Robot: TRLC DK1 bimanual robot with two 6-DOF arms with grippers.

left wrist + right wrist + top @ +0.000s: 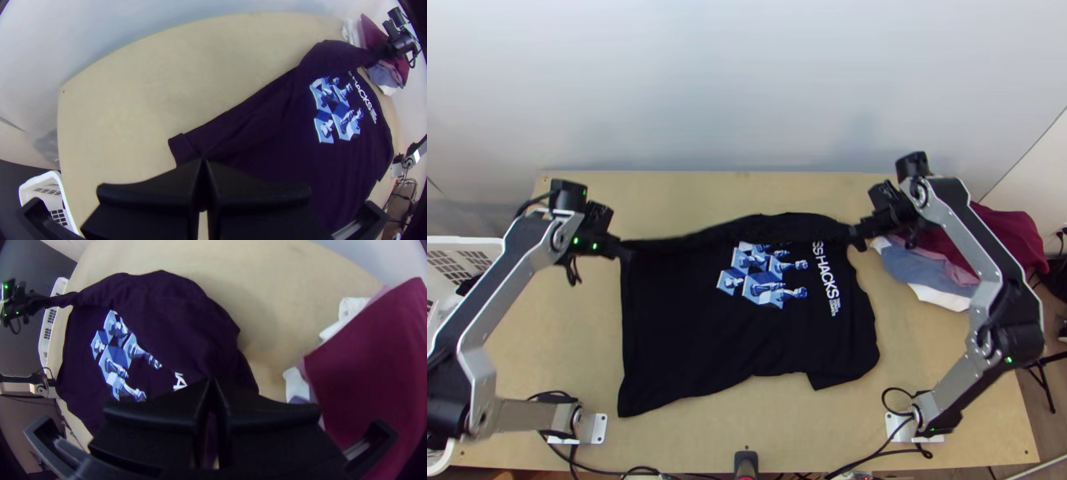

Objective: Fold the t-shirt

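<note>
left gripper [203, 161] and right gripper [212, 381]: fingers closed, each pinching the far side of the t-shirt [675, 320], otherwise spread on the table [691, 192]. uneven pulling could skew the fold; a shallow pinch could slip.

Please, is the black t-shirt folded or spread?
Mostly spread: the t-shirt lies wide, print upward; the left tool and right tool pinch its far side.
</note>
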